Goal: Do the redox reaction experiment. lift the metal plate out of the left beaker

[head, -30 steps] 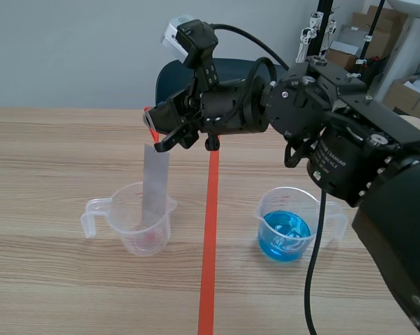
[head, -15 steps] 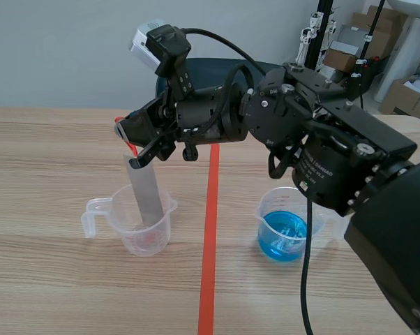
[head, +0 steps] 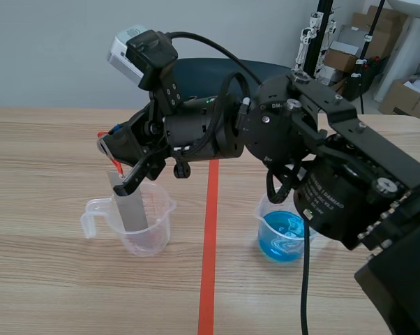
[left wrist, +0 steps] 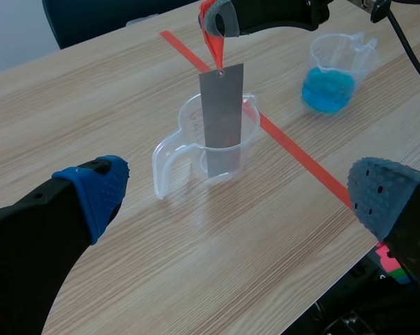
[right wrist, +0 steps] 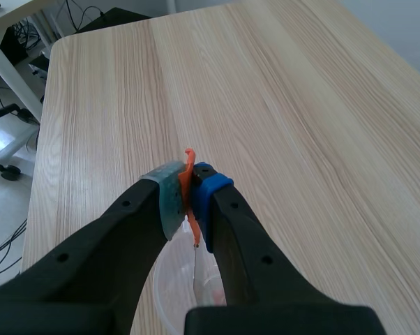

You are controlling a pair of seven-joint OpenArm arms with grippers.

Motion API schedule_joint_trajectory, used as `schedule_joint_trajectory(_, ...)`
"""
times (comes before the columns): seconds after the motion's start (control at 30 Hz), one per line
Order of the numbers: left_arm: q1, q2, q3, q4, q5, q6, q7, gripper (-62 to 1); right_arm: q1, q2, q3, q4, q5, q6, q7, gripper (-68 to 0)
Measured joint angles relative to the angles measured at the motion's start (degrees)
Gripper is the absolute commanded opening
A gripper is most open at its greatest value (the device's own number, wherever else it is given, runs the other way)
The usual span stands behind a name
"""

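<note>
A grey metal plate [head: 129,208] stands in the clear left beaker [head: 146,246], leaning toward the left. A red tag [head: 111,155] runs from the hole at its top. My right gripper [head: 114,159] reaches in from the right and is shut on that tag just above the plate. The right wrist view shows the red tag [right wrist: 188,176] pinched between the pads, with the beaker below. In the left wrist view the plate [left wrist: 221,105] and beaker [left wrist: 169,151] sit ahead of my open left gripper [left wrist: 238,195], which holds nothing.
A second clear beaker [head: 285,234] with blue liquid stands right of the red tape line [head: 208,244]. The right arm's bulk hangs over the table's middle and right. A chair and boxes stand behind the table.
The right gripper has moved left with the tag. The plate is still in the left beaker and its top now leans left.
</note>
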Motion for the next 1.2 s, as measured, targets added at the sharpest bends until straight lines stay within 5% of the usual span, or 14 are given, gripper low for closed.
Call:
schedule_joint_trajectory(0.53,0.0,0.0,0.0,0.0,0.0,0.0,0.0,1.4,0.0,0.8,0.0,0.4,-0.1,0.0,0.0,-67.3)
schedule_joint_trajectory(1.2,0.0,0.0,0.0,0.0,0.0,0.0,0.0,1.4,0.0,0.9,0.7,16.7,0.0,-0.2,-3.1,-67.3)
